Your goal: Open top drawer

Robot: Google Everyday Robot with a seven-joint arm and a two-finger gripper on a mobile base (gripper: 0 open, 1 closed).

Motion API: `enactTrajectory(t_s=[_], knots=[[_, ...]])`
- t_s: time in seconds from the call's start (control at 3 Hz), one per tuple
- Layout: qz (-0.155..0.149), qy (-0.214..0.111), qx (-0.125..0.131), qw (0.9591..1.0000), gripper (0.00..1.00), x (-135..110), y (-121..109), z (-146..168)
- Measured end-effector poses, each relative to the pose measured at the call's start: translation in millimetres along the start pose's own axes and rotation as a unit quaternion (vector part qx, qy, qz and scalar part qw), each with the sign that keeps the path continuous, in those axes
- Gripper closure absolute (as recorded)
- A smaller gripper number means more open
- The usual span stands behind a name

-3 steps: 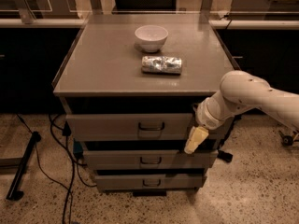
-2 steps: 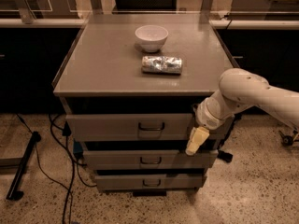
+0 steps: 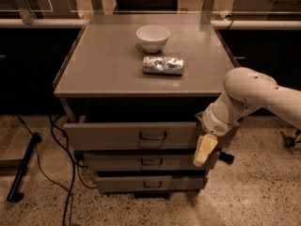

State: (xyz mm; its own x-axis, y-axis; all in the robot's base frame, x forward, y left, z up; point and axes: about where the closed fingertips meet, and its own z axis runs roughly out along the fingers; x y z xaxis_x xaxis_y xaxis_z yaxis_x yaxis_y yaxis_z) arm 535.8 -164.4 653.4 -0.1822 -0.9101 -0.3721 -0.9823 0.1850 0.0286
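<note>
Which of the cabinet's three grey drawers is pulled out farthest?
The top drawer: its front is widest and stands forward, a dark gap showing under the tabletop. The two lower drawers sit further back. The gripper hangs by its right end.

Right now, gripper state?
Gripper: cannot be told; it hangs by the right end of the top drawer front, away from the handle.
</note>
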Motion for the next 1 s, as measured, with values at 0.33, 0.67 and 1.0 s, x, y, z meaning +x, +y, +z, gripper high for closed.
enactTrajectory(t_s=[0.33, 0.67, 1.0], knots=[[-0.001, 0.006, -0.028, 0.9996, 0.0, 1.8, 24.4, -5.8], [0.004, 0.018, -0.068, 0.9975, 0.0, 9.9, 53.0, -4.5], [0.004, 0.019, -0.078, 0.9968, 0.0, 10.5, 60.3, -8.3]])
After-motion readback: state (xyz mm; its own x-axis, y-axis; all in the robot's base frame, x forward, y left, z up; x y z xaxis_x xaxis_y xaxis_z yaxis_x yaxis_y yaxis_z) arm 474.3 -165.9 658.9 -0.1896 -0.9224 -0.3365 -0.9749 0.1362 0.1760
